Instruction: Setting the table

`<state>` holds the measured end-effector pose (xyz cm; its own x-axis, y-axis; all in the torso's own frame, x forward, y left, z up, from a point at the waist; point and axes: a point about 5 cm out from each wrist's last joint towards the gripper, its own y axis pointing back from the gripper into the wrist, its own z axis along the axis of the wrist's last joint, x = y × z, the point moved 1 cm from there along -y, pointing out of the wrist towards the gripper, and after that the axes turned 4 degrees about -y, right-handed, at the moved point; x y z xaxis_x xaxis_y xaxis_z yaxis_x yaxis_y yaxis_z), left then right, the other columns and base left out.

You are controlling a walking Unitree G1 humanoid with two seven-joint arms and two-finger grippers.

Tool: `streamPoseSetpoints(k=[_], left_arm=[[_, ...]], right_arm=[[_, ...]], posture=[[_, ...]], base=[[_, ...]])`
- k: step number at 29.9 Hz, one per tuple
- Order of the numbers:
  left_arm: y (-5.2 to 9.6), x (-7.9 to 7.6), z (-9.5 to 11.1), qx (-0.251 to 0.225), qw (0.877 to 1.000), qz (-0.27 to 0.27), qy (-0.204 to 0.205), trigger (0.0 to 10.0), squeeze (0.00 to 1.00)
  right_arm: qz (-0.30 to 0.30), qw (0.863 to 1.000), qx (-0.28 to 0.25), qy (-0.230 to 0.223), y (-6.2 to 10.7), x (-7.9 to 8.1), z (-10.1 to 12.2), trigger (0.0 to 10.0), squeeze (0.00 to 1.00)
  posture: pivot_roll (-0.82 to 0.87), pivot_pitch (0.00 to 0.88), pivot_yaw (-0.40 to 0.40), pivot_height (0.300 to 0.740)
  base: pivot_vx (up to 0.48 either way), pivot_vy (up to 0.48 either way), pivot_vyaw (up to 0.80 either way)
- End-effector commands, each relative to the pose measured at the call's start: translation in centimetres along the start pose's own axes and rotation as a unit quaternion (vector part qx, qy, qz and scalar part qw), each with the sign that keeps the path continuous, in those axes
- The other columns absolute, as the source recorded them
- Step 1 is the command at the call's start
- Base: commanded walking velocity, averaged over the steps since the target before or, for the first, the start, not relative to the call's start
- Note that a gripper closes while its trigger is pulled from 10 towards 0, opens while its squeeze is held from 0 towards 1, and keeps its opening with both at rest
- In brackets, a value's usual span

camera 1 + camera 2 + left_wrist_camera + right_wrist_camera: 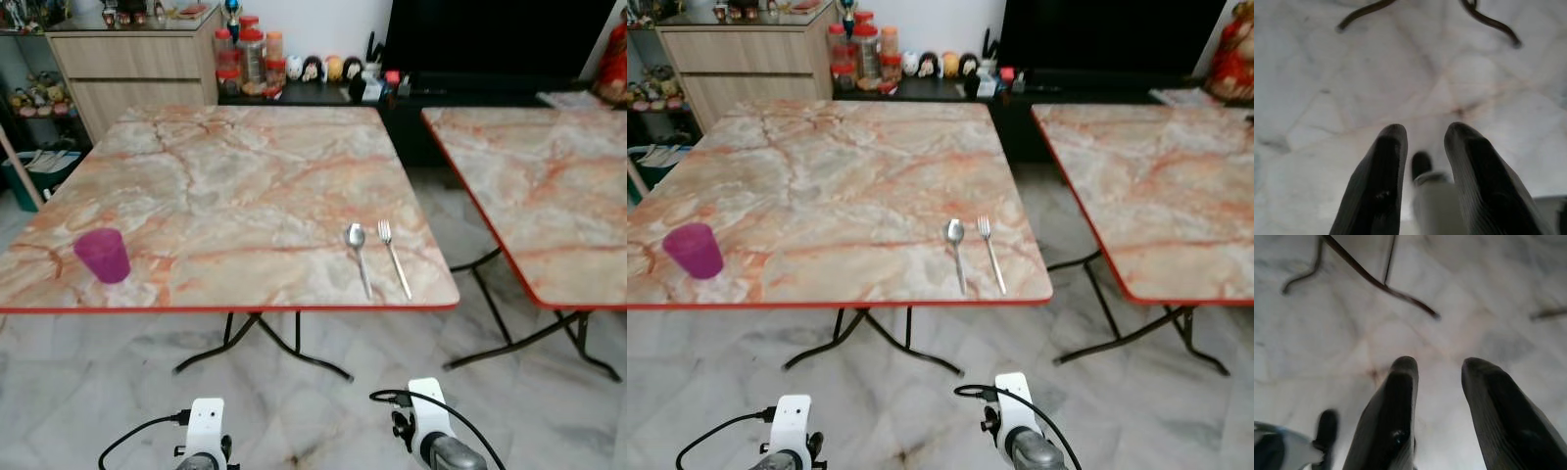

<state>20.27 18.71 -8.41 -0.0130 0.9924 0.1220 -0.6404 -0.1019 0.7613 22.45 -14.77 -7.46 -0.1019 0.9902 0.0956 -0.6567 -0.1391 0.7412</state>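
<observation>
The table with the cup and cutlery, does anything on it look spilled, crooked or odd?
Nothing spilled or damaged. The purple cup stands upright near the table's front left corner, far from the spoon and fork, which lie side by side near the front right edge, with no plate there.

A square marble-patterned bench with a red rim (235, 166) stands before the robot, and on it a purple plastic cup (103, 256) sits upright near the front left corner, while a metal spoon (358, 251) and a metal fork (393, 253) lie side by side near the front right corner, spoon to the left, apart from each other, handles toward the front edge. A second marble-patterned bench (539, 186) stands to the right across a gap of pale marble floor (323, 411). Behind the first bench, a wooden drawer cabinet (132, 69) is at the left, with red-lidded jars (250, 59) beside it to the right on a low dark shelf (323, 95).
</observation>
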Motion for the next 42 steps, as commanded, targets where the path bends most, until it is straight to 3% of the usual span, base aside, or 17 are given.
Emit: streamPoseSetpoints(k=[1,7,12,15,22,27,31,35,40,41,42], left_arm=[[0.0,-0.1,0.1,0.000,1.000,-0.002,-0.003,10.0,0.00],[0.0,-0.2,-0.1,0.003,1.000,-0.005,-0.005,10.0,0.00],[0.0,-0.2,-0.1,0.004,1.000,-0.006,-0.006,10.0,0.00],[0.0,-0.3,-0.2,0.005,1.000,-0.006,-0.006,10.0,0.00],[0.1,-0.4,-0.4,0.006,1.000,-0.008,-0.007,10.0,0.00],[0.1,-0.4,-0.3,0.005,1.000,-0.009,-0.009,10.0,0.00],[0.1,-0.4,-0.3,0.005,1.000,-0.009,-0.009,10.0,0.00],[0.1,-0.4,-0.3,0.004,1.000,-0.009,-0.011,10.0,0.00],[0.1,-0.4,-0.2,0.003,1.000,-0.009,-0.011,10.0,0.00],[0.0,-0.4,-0.2,0.003,1.000,-0.009,-0.012,10.0,0.00],[0.0,-0.4,-0.2,0.003,1.000,-0.009,-0.013,10.0,0.00]], right_arm=[[0.005,1.000,-0.013,0.006,-0.1,0.3,0.6,10.0,0.00],[0.024,0.997,-0.058,0.041,-0.4,1.1,2.7,10.0,0.00],[0.074,0.986,-0.118,0.089,-0.4,3.0,5.1,10.0,0.00],[0.096,0.975,-0.151,0.130,-0.2,3.8,6.0,10.0,0.00],[0.125,0.950,-0.233,0.169,0.6,4.9,8.2,10.0,0.00],[0.148,0.919,-0.324,0.169,1.7,6.3,11.6,10.0,0.00],[0.149,0.917,-0.328,0.171,1.8,6.4,11.7,10.0,0.00],[0.155,0.893,-0.390,0.163,2.8,7.4,14.8,10.0,0.00],[0.131,0.894,-0.407,0.136,3.0,6.8,16.6,10.0,0.00],[0.100,0.905,-0.400,0.108,2.7,5.7,17.2,10.0,0.00],[0.091,0.907,-0.398,0.100,2.6,5.4,17.4,10.0,0.00]], posture=[[-0.04,0.000,-0.036,0.740],[-0.04,0.000,-0.035,0.740],[-0.06,0.000,-0.034,0.740],[-0.06,0.000,-0.034,0.740],[-0.07,0.000,-0.032,0.740],[-0.08,0.000,-0.030,0.740],[-0.08,0.000,-0.030,0.740],[-0.08,0.000,-0.026,0.740],[-0.09,0.000,-0.022,0.740],[-0.09,0.000,-0.022,0.740],[-0.09,0.000,-0.022,0.740]], base=[[0.000,0.000,0.00],[0.000,0.000,0.00],[0.000,0.000,0.00],[0.000,0.000,0.00],[0.000,0.000,0.00],[0.000,0.000,0.00],[0.000,0.000,0.00],[0.000,0.000,0.00],[0.000,0.000,0.00],[0.000,0.000,0.00],[0.000,0.000,0.00]])
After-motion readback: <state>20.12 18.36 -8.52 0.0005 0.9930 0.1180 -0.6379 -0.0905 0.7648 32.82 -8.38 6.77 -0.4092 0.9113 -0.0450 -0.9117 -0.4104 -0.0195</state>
